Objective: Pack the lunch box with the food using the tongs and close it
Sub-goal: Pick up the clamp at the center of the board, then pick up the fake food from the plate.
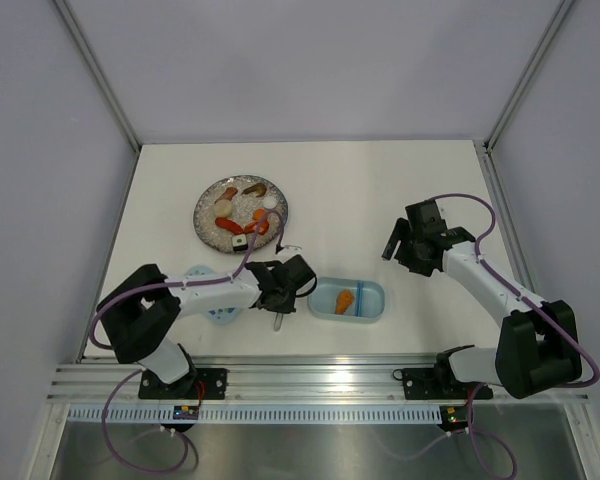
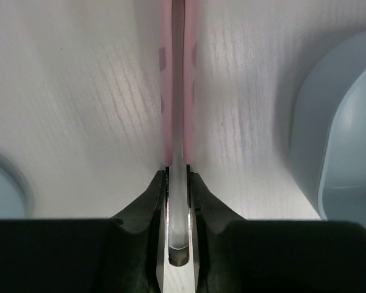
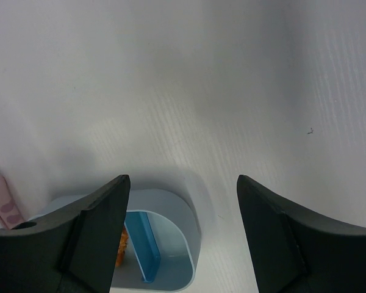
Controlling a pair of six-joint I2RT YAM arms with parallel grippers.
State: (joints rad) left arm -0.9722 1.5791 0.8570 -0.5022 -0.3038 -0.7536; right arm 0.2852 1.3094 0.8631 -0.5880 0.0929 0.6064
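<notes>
We see the left gripper (image 2: 178, 175) clenched on the tongs (image 2: 178, 91). Its two black fingers (image 2: 143, 204) press the slender pink arms together until only a thin slit shows between them. The joined end of the tongs sits down between the fingers, and the arms run straight out over the white table (image 1: 380, 190). In the overhead view this gripper hangs just left of the lunch box (image 1: 378, 293), between it and the lid (image 1: 220, 312), and the left forearm crosses above the lid.

The lunch box lies open near the front edge of the table, roughly midway between the two arm bases. One orange piece (image 1: 344, 300) rests inside it, left of the blue divider (image 1: 361, 300). The remaining food (image 1: 242, 212) (orange, red, white and brown bits) is heaped on the round grey plate (image 1: 205, 205), which is farther back and to the left, apart from the box.

The right gripper (image 3: 183, 183) is released — its fingers stand wide apart with nothing between them. It hovers above the table to the right of the lunch box. Its wrist camera looks down on one rounded end of the box, where the divider and a sliver of orange show beside the left finger. At the left edge of that same view a bit of pink tong pokes in — we cannot tell which part of the tongs it is.
</notes>
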